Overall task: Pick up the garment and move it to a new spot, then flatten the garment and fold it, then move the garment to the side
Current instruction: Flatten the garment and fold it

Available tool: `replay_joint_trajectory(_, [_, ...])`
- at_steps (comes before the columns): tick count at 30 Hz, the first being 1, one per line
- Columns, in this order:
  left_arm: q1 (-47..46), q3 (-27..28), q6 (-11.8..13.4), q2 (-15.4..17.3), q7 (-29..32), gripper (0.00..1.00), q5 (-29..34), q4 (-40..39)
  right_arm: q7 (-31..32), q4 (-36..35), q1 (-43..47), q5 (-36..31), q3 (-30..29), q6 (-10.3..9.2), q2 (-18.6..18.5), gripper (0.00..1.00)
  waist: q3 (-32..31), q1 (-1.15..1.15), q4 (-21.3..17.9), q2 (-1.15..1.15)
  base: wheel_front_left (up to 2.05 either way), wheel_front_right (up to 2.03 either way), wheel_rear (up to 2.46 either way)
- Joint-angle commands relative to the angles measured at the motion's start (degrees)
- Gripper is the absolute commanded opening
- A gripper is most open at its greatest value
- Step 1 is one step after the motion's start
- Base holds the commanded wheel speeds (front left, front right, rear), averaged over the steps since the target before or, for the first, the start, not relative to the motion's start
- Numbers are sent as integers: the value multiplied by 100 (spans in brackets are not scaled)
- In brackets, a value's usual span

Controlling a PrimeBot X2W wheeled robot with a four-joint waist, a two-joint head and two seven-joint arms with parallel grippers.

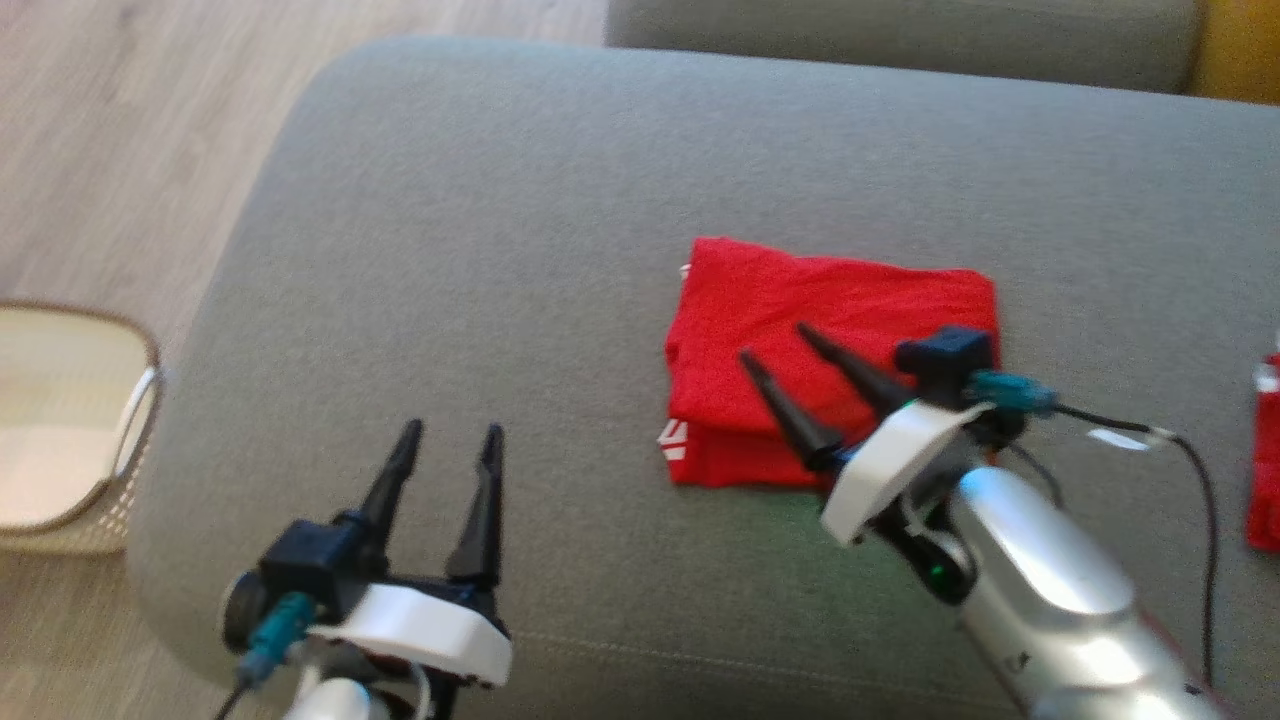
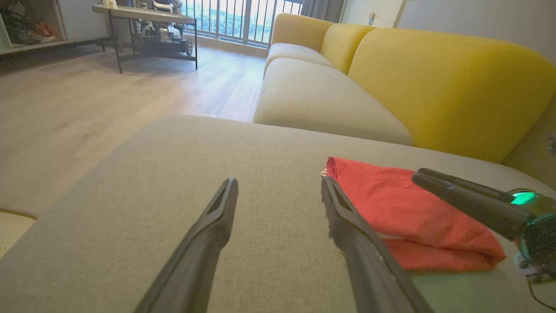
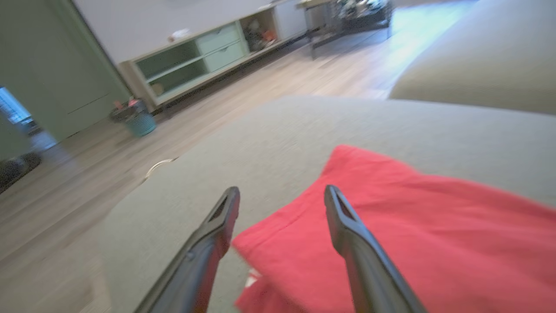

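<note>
The garment (image 1: pixel 800 330) is red and lies folded into a flat rectangle on the grey sofa cushion (image 1: pixel 500 250), right of the middle in the head view. My right gripper (image 1: pixel 773 340) hovers over the garment's near half, open, with nothing between its fingers. The right wrist view has those two spread fingers, the gripper (image 3: pixel 281 194) above the red garment (image 3: pixel 412 226). My left gripper (image 1: pixel 452 433) stands open over bare cushion to the left, well apart from the cloth. Its wrist view holds the left gripper (image 2: pixel 280 186), the folded garment (image 2: pixel 404 213) and the right gripper's fingers (image 2: pixel 460 195).
A pale woven basket (image 1: pixel 60 440) stands on the wooden floor at the left. Another red cloth item (image 1: pixel 1265 460) lies at the right edge of the cushion. A second grey cushion (image 1: pixel 900 30) and yellow backrests (image 2: pixel 434 78) lie behind.
</note>
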Motion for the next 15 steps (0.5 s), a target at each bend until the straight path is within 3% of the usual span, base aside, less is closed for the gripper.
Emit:
replay_joint_trajectory(1, [-138,328,68,149,-53,100,-8,-266,-163,-209,64,-164,-247,-2,48,100,-191,0,-244,0,0,0,0])
replay_joint_trajectory(9, [167,842,172,305,-75,100,-24,-455,-420,-897,736,-1392,-1894,-2,128,100,-615,0,-822,0,0,0,0])
replay_joint_trajectory(15, [440,1094,70,235,-78,100,230,-483,-450,-1636,1485,-2070,-2765,-2,279,100,-785,0,-1066,0,0,0,0])
